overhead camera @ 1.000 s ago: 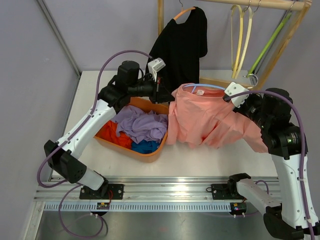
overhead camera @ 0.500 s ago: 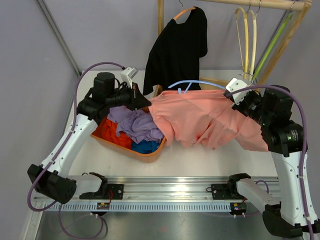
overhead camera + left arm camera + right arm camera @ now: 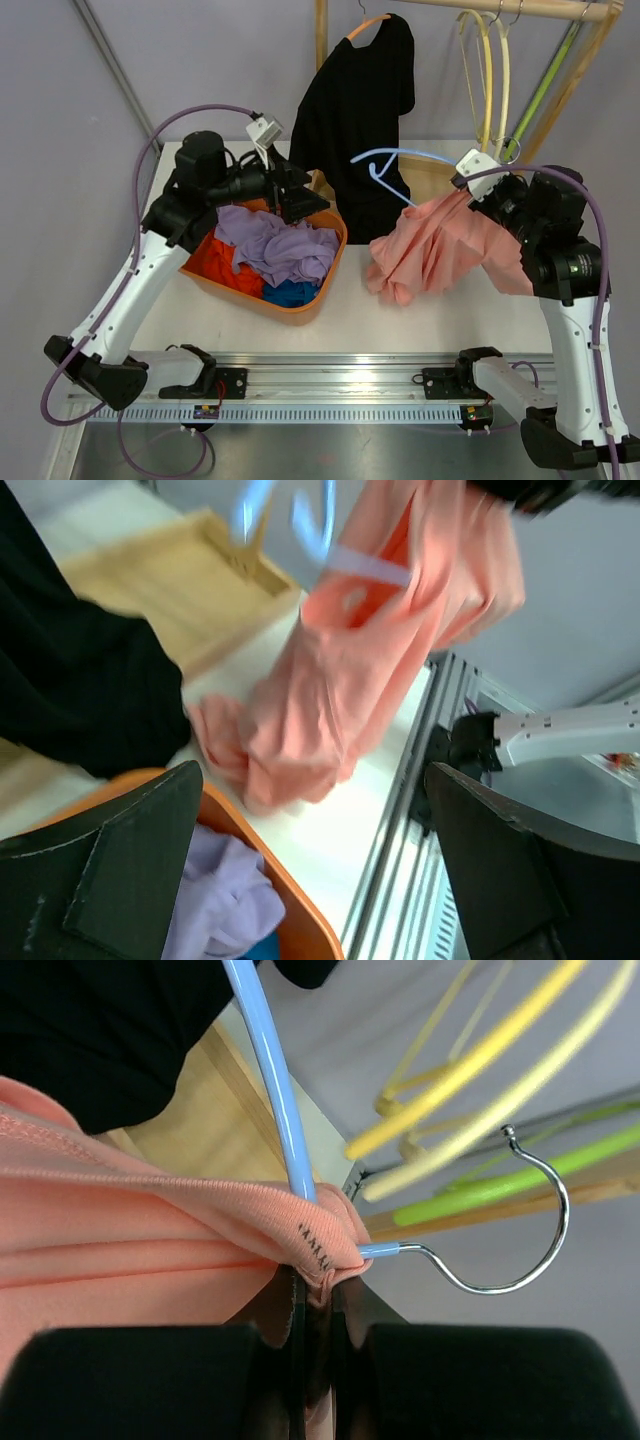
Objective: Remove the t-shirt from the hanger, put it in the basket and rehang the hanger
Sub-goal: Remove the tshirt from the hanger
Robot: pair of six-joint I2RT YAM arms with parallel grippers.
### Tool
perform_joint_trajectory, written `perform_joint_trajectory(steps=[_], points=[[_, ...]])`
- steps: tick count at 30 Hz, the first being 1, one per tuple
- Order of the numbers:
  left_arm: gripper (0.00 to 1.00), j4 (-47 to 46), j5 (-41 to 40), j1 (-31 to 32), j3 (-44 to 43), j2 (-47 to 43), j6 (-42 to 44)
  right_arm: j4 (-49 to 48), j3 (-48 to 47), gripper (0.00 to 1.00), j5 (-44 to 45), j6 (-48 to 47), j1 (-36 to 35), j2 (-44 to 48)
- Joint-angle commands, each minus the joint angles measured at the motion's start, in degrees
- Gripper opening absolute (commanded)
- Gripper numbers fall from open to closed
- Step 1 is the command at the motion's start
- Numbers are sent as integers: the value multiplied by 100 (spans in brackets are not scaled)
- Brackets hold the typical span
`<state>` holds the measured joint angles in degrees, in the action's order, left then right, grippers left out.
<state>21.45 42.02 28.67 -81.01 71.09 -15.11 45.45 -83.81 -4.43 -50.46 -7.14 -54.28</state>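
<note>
Opened wide and drawn back to the left since a second ago: left jaws, now empty above the far right rim of the orange basket (image 3: 335, 262) of clothes. No longer stretched between the two arms: salmon t-shirt (image 3: 430, 250), now hanging in a loose bunch over the table (image 3: 350, 310), right of the basket and just near of the black shirt (image 3: 360, 100) on the rack. Bared on its left side: blue hanger (image 3: 400, 155), with one arm and its curved end poking out free to the left, clear of the cloth. Farther right, right jaws pinched shut on a fold of the t-shirt's edge together with the hanger's neck, just beside the metal hook (image 3: 520, 1250), as shown from the right wrist. Judged about half done: one shoulder off, the other apparently still on the hanger and clamped with it. Left to do: take hold of cloth and hanger separately, slip off the remaining side, and get the t-shirt fully clear of the hanger.
</note>
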Motion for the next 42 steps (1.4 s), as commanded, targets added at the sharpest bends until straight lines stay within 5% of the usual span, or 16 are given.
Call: perform_joint_trajectory(steps=[1, 7, 11, 20, 26, 33, 39, 42], points=[[97, 95, -264, -28, -817, -18, 736, 128, 268, 0, -619, -1130, 19, 163], [99, 299, 657, 103, -1461, 581, 607, 367, 1332, 0, -2315, -3161, 19, 814], [99, 797, 887, 507, -2004, 1256, 614, 378, 1280, 0, -3071, -3418, 19, 604], [95, 1668, 44, 1439, -2339, 2084, 685, -80, 1314, 0, -3556, -3726, 11, 445], [83, 2136, -493, 1949, -3078, 2769, 739, -238, 1455, 0, -3495, -3708, -42, 445], [57, 2547, -1081, 2196, -3377, 3104, 1044, -335, 1473, 0, -3425, -3384, -51, 489], [1, 2689, -1188, 2231, -3333, 3130, 1292, -344, 1543, 0, -3477, -3041, -51, 550], [0, 2636, -1187, 2231, -3307, 3113, 1292, -379, 1552, 6, -3434, -2647, -51, 524]])
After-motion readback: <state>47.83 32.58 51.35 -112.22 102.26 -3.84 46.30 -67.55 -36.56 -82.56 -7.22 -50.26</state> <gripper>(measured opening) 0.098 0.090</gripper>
